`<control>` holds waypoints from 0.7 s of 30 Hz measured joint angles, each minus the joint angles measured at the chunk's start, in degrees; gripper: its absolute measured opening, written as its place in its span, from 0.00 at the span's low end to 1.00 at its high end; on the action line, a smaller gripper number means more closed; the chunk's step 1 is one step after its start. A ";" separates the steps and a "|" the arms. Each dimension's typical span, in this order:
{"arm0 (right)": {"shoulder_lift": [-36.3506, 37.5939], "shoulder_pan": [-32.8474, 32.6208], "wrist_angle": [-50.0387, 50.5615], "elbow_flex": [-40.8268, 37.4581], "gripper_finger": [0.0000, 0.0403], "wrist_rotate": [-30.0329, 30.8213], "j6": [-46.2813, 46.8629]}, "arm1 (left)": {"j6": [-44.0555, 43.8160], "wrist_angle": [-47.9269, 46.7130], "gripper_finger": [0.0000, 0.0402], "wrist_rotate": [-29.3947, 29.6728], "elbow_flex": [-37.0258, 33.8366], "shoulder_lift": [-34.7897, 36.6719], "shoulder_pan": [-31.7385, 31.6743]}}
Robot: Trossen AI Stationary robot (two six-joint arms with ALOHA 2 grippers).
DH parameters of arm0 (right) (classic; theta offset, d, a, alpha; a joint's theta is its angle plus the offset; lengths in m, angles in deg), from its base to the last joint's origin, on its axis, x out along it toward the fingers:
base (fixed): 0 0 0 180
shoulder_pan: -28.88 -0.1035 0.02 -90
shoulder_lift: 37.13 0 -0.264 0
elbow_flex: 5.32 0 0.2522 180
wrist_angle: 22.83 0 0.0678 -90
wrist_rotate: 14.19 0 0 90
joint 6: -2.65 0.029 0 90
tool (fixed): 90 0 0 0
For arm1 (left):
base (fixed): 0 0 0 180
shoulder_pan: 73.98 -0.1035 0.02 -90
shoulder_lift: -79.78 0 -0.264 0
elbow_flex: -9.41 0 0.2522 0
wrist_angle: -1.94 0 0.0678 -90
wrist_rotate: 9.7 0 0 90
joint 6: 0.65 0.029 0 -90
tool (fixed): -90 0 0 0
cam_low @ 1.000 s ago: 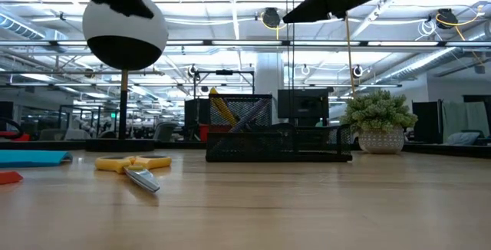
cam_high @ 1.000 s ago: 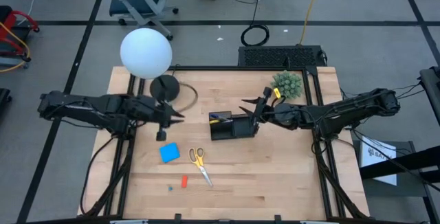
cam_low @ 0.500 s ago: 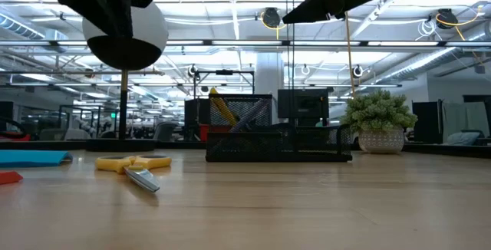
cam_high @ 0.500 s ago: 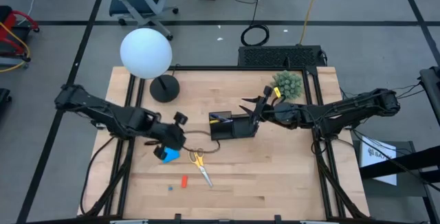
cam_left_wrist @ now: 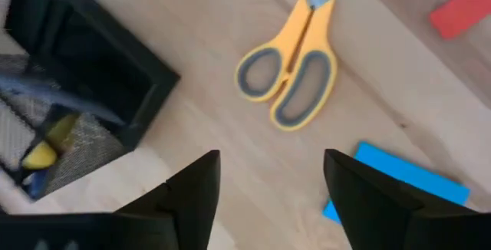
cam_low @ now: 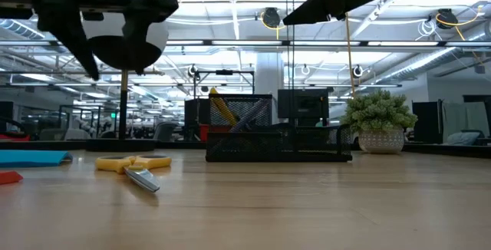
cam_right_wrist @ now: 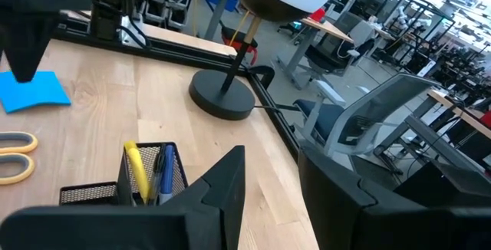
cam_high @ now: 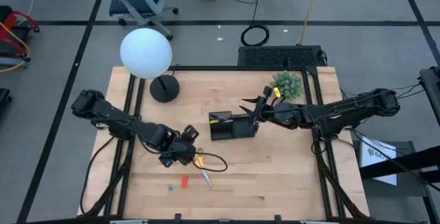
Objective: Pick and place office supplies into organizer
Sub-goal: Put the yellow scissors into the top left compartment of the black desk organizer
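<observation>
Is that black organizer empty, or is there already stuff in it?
Not empty. The organizer already holds a yellow pen and a blue pen, upright in its taller compartment. The scissors lie on the table.

No text, label or number is legible anywhere except large letters beginning "SA" on the white box at the right (all views checked).

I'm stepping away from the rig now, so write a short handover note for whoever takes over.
Left hand: open, empty, above the table by the scissors and blue pad.
Right hand: open, empty, over the organizer.
Done: pens stand in the organizer's back compartment.
Left: scissors, blue pad and red eraser lie on the table, not yet in the organizer.
</observation>
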 joint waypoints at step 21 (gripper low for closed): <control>0.00 -0.02 -0.07 0.00 0.28 0.00 0.66 | 4.07 7.64 0.39 -6.61 -0.23 -6.73 3.67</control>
